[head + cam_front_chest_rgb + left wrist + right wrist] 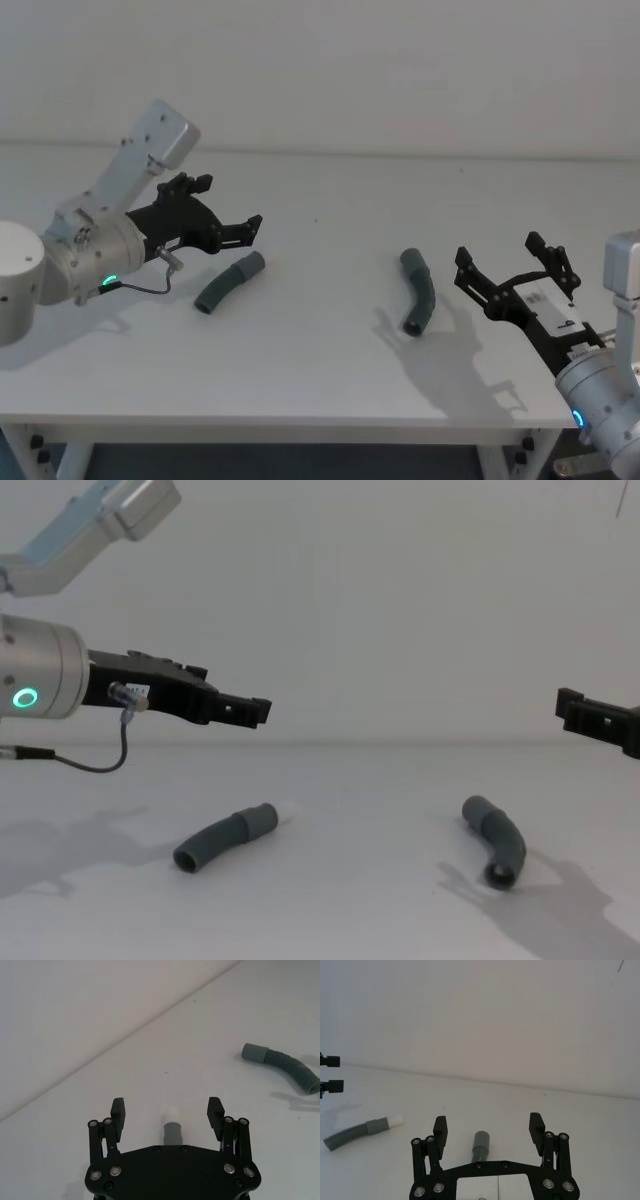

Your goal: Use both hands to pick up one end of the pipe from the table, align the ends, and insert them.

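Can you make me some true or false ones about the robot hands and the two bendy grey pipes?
1. The left pipe piece and the right pipe piece both lie on the table. True.
2. The left gripper is holding a pipe piece. False: it is open above the left pipe piece and grips nothing.
3. The two pieces are joined together. False: they lie well apart.
4. The right gripper is open. True.
5. The white tip is on the left pipe piece. True.
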